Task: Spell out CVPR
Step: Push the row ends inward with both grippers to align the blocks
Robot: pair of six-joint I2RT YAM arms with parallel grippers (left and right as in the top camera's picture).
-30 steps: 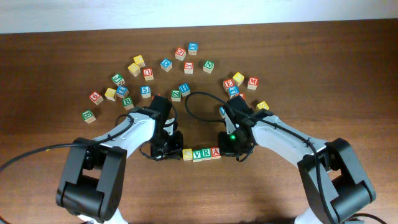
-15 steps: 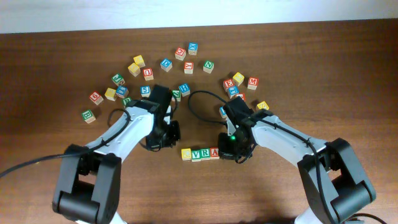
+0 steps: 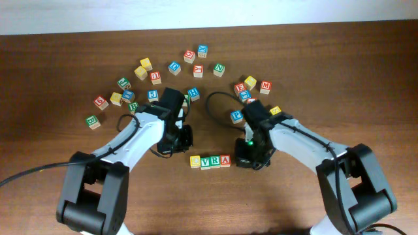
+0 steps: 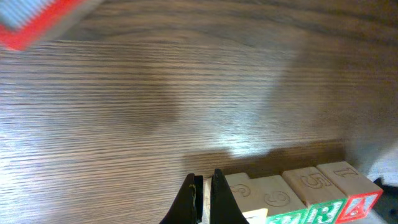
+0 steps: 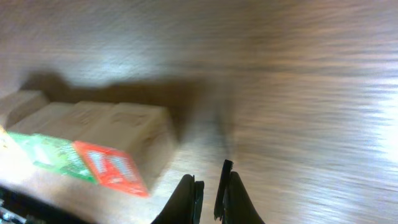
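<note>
On the dark brown wooden table (image 3: 294, 209), a short row of four wooden letter blocks (image 3: 210, 160) lies just below the centre of the overhead frame. From left to right their tops are yellow, green, green and red; the last three read V, R and A, and the yellow one's letter is too small to tell. The blocks sit side by side, touching.

The left gripper (image 3: 171, 147) hovers just to the upper left of the row, apart from it. In its wrist view its fingers are drawn almost together with only a thin slit between them, and nothing is in it.

The right gripper (image 3: 250, 158) sits just right of the red end block. Its fingers are likewise nearly closed on nothing, and the row shows at the left of its wrist view.

A blue wooden P block (image 3: 236, 116) lies above the row, close beside the right arm. Other loose wooden letter blocks (image 3: 155, 77) are scattered across the upper part of the frame.
</note>
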